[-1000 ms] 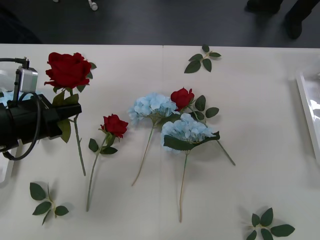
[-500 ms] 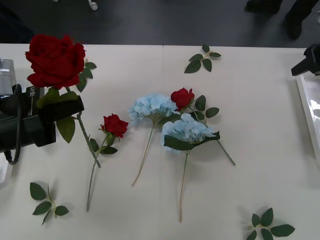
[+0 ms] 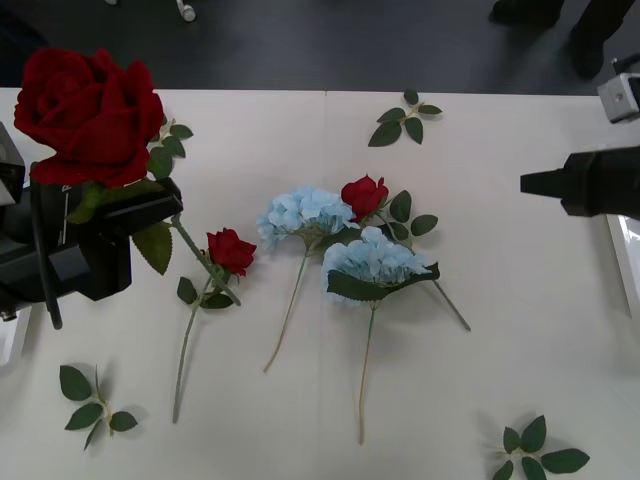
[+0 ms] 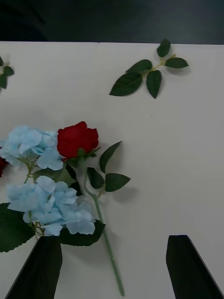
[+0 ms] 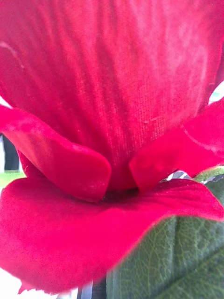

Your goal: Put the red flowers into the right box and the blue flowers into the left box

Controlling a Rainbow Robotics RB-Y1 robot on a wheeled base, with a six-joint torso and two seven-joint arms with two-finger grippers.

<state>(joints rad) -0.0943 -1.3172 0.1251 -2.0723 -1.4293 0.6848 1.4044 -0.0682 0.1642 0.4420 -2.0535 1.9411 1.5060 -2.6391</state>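
Note:
My left gripper [image 3: 160, 203] is shut on the stem of a large red flower [image 3: 90, 115], held up off the table at the left; its petals [image 5: 112, 117] crowd the left wrist view. Two smaller red flowers [image 3: 231, 250] [image 3: 364, 196] lie on the table, and two blue flowers [image 3: 305, 212] [image 3: 373, 258] lie at the centre. My right gripper [image 3: 530, 183] hangs open at the right, above the table, pointing toward them. Its wrist view shows a red flower [image 4: 78, 138] lying beside the blue flowers [image 4: 51, 203] ahead of its fingers [image 4: 42, 266]. The right box [image 3: 625, 250] shows its rim at the right edge.
Loose green leaf sprigs lie at the back [image 3: 405, 117], the front left [image 3: 92, 400] and the front right [image 3: 540, 450]. A white strip of the left box [image 3: 8, 338] shows at the left edge, under my left arm. The table's far edge meets dark floor.
My left gripper has raised the large red flower off the table, toward the camera. My right arm has come in from the right edge and moved left over the table.

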